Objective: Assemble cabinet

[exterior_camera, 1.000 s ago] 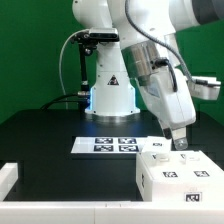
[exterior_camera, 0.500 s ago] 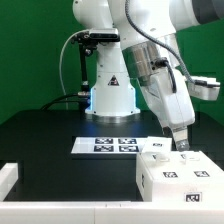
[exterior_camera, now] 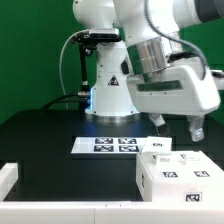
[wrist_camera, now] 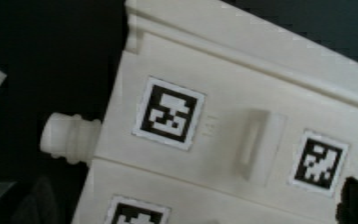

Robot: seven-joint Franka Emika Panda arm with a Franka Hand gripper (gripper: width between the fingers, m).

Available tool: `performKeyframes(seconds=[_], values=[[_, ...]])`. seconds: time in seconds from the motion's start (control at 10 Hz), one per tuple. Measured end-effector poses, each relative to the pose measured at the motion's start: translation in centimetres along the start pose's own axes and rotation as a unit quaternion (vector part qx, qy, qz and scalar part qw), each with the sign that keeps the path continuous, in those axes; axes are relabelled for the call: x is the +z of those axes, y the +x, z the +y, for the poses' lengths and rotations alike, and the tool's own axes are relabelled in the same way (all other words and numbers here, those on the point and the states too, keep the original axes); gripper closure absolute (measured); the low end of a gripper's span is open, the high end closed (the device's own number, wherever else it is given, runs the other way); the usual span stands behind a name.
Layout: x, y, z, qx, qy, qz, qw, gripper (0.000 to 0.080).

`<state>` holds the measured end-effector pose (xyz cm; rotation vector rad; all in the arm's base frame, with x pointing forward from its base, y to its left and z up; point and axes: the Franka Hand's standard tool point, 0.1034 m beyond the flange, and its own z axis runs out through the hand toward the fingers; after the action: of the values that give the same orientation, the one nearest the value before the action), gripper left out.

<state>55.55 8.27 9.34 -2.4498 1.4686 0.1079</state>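
Two fingers of my hand [exterior_camera: 177, 126] stand wide apart, empty; the cabinet [exterior_camera: 178, 172] lies just beneath, so I should centre over it before descending squarely.

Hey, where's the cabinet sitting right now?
The cabinet sits low at the exterior view's right on the black table, next to the marker board, with the open hand just above it.

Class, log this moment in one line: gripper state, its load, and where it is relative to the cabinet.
gripper: open | load: none | position: above cabinet | cabinet: beside marker board
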Motion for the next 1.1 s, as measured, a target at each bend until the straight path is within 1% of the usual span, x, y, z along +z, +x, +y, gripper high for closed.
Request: performKeyframes(seconds=[0.1, 0.2, 0.3, 0.4, 0.5, 0.6, 0.7, 0.8, 0.9, 1.1], values=[[0.0, -0.7, -0.1, -0.009, -0.006, 0.013, 1.000, 0.0003], [0.1, -0.3, 0.0, -0.066, -0.007, 0.013, 0.998, 0.0003], [0.0, -0.1, 0.1, -0.093, -0.007, 0.014, 0.996, 0.0003], [0.1, 0.0, 0.2, -0.172, -0.007, 0.027, 0.985, 0.0003], [0.3, -0.5, 0.9, -0.255, -0.008, 0.046, 0.966, 0.0003], [0.4, -0.9, 1.5, -0.320, -0.012, 0.057, 0.946, 0.0003], [0.5, -1.1, 2.0, -0.396, -0.017, 0.071, 0.915, 0.0003], [0.4, -0.7, 2.5, -0.440, -0.020, 0.087, 0.894, 0.0003], [0.3, -0.5, 2.8, -0.454, -0.022, 0.099, 0.885, 0.0003], [0.3, -0.3, 2.9, -0.510, -0.033, 0.097, 0.854, 0.0003]])
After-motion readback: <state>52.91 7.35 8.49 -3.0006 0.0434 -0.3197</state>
